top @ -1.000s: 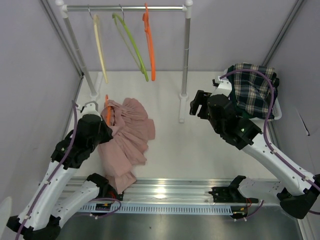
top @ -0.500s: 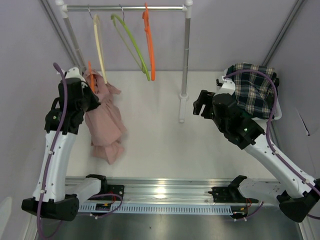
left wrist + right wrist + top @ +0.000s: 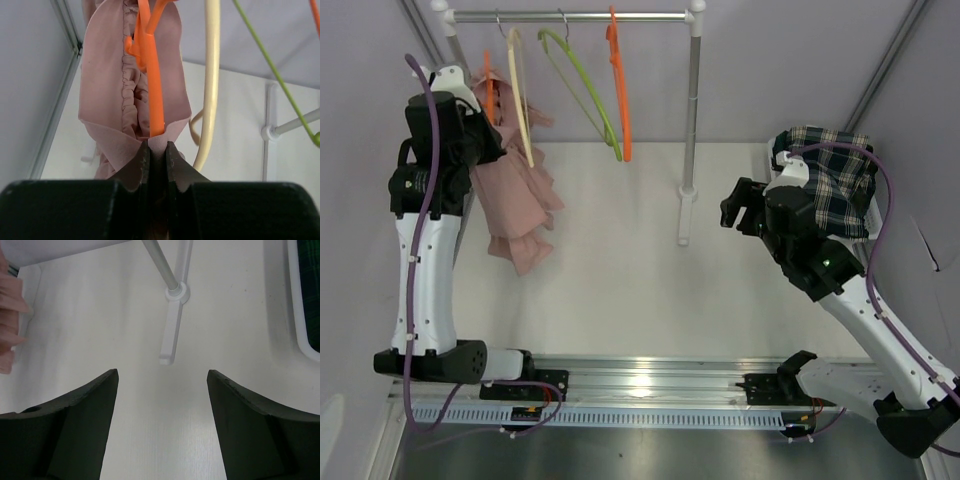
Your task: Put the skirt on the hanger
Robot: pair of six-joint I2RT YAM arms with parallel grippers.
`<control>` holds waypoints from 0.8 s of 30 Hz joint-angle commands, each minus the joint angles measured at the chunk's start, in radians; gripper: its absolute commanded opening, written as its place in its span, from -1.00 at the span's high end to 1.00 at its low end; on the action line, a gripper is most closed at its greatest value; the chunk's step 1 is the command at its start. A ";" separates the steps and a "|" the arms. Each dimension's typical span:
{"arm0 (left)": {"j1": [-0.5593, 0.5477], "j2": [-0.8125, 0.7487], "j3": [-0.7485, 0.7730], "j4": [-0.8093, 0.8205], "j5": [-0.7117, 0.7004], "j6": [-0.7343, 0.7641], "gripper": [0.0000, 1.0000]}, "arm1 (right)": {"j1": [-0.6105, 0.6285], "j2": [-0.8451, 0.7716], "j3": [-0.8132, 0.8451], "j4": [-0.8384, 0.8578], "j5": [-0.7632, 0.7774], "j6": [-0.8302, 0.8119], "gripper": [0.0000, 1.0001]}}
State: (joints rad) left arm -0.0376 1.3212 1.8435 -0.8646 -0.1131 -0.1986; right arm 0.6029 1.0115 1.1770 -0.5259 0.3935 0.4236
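Two arms stand at the near edge of a white table enclosed by grey walls. In the top external view, a clothes rail spans the far edge and carries a cream hanger, a green hanger and a second orange hanger. A plaid garment lies in a white tray at the right edge. The pink skirt hangs in gathered folds off the table at the far-left corner, on an orange hanger just left of the cream hanger. Whether its hook sits on the rail cannot be told. The left gripper is raised beside the skirt's upper part. The right gripper is held near the rail's right post, well apart from the skirt.

In the left wrist view, the table and the rail's foot lie below. The skirt's elastic waistband is ruched and runs alongside the orange hanger. The left gripper is pinched on the orange hanger bar and the skirt fabric wrapped around it. The cream hanger hangs just to the right.

In the right wrist view, bare table surface shows under the gripper. The right gripper is spread wide and holds nothing. The skirt's hem shows at the left edge of the view.
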 commanded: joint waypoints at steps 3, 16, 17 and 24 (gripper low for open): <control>0.025 0.055 0.192 0.067 0.090 0.105 1.00 | -0.028 -0.031 -0.013 0.035 -0.036 -0.031 -0.56; 0.015 0.156 0.286 0.190 0.325 0.136 1.00 | -0.066 -0.044 -0.028 0.041 -0.059 -0.045 -0.55; 0.008 0.171 0.290 0.187 0.340 0.140 1.00 | -0.068 -0.044 -0.028 0.043 -0.061 -0.045 -0.55; -0.027 0.188 0.296 0.182 0.310 0.140 1.00 | -0.077 -0.047 -0.031 0.040 -0.061 -0.046 -0.55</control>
State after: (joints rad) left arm -0.0566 1.5211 2.0766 -0.7933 0.1703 -0.0845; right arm 0.5350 0.9871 1.1442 -0.5175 0.3393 0.3908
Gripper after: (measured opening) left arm 0.146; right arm 0.775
